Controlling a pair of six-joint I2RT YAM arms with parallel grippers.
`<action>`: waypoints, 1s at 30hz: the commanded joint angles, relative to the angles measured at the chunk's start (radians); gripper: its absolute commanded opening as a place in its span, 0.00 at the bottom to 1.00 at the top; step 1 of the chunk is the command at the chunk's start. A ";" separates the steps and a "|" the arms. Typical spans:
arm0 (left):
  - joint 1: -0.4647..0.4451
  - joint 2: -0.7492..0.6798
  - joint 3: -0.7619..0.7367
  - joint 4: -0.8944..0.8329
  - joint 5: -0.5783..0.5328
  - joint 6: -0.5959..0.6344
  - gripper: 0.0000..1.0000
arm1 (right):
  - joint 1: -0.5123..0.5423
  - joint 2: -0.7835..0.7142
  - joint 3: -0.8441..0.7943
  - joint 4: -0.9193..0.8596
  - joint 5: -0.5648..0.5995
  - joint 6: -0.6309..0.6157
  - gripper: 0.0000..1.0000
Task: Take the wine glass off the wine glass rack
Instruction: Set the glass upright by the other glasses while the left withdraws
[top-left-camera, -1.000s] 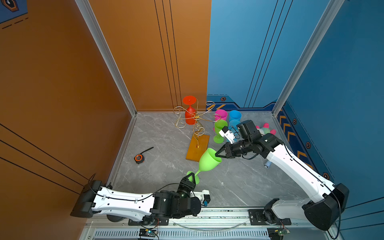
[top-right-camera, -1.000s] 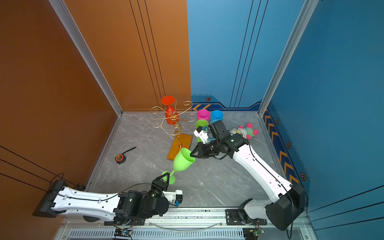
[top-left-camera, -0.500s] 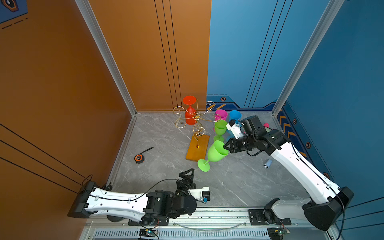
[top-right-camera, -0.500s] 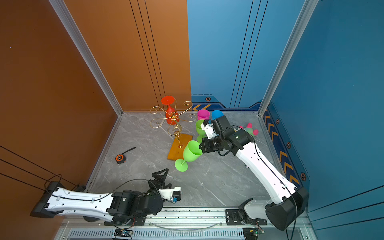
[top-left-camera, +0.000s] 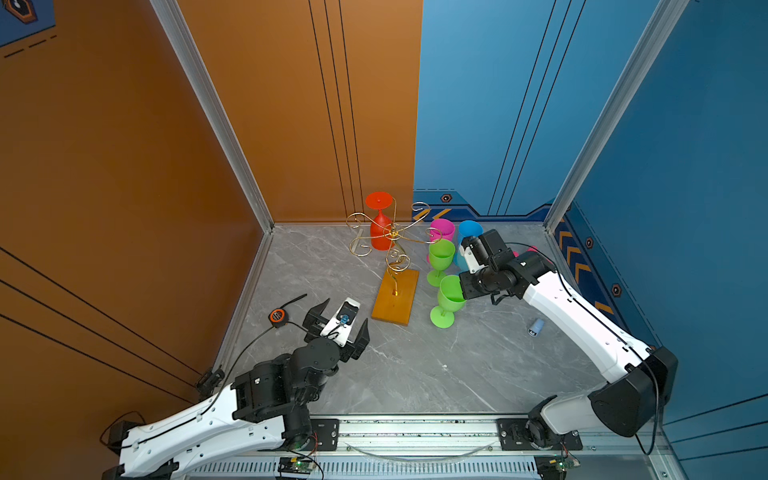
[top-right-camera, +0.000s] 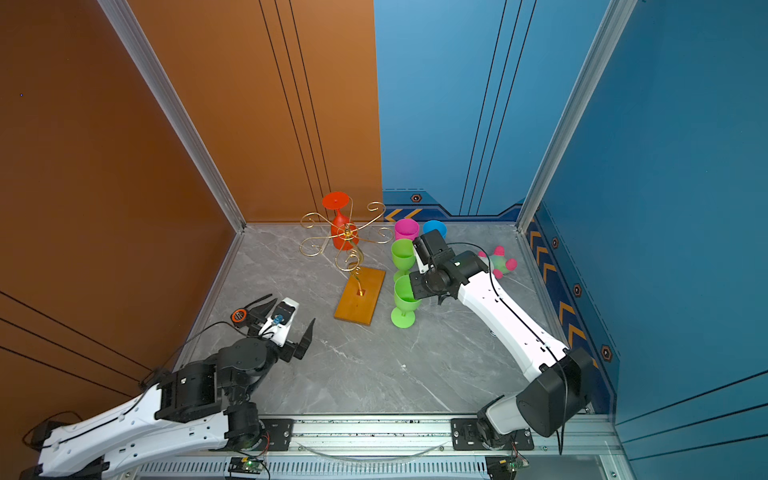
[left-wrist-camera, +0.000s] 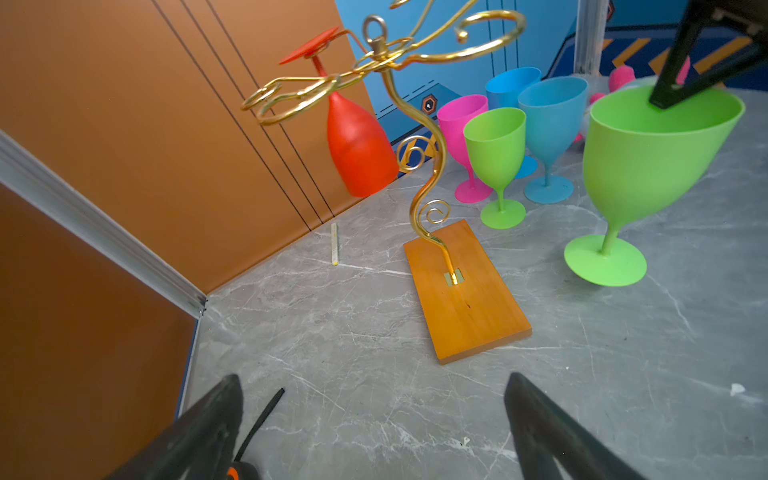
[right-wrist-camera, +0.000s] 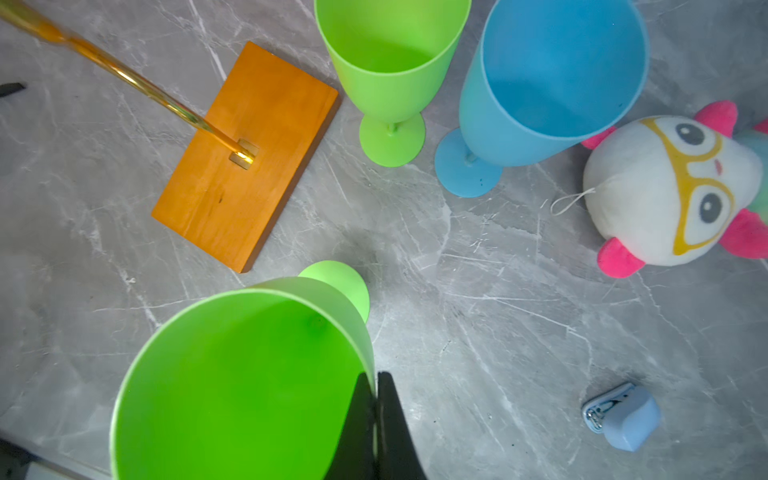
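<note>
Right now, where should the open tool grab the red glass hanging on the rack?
Probably grip the red glass by its upper bowl, coming from the left: it hangs upside down from the rack, and other glasses crowd its right.

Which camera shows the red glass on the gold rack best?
The left wrist view: the red glass shows large and side-on, hanging upside down from the rack. Both top views show it small, from above. The right wrist view misses it.

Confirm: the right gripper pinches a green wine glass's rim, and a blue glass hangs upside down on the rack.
No: the left wrist view shows the hanging glass on the wine glass rack is red, not blue. The right gripper does pinch the rim of the green wine glass.
</note>
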 joint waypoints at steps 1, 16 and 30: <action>0.076 -0.025 0.013 -0.090 0.066 -0.139 0.99 | -0.003 0.046 0.055 0.013 0.102 -0.027 0.00; 0.566 0.054 0.074 -0.188 0.525 -0.272 0.99 | -0.001 0.239 0.173 0.043 0.120 -0.038 0.00; 0.689 0.047 0.069 -0.185 0.661 -0.272 0.99 | -0.027 0.287 0.168 0.110 0.071 -0.030 0.00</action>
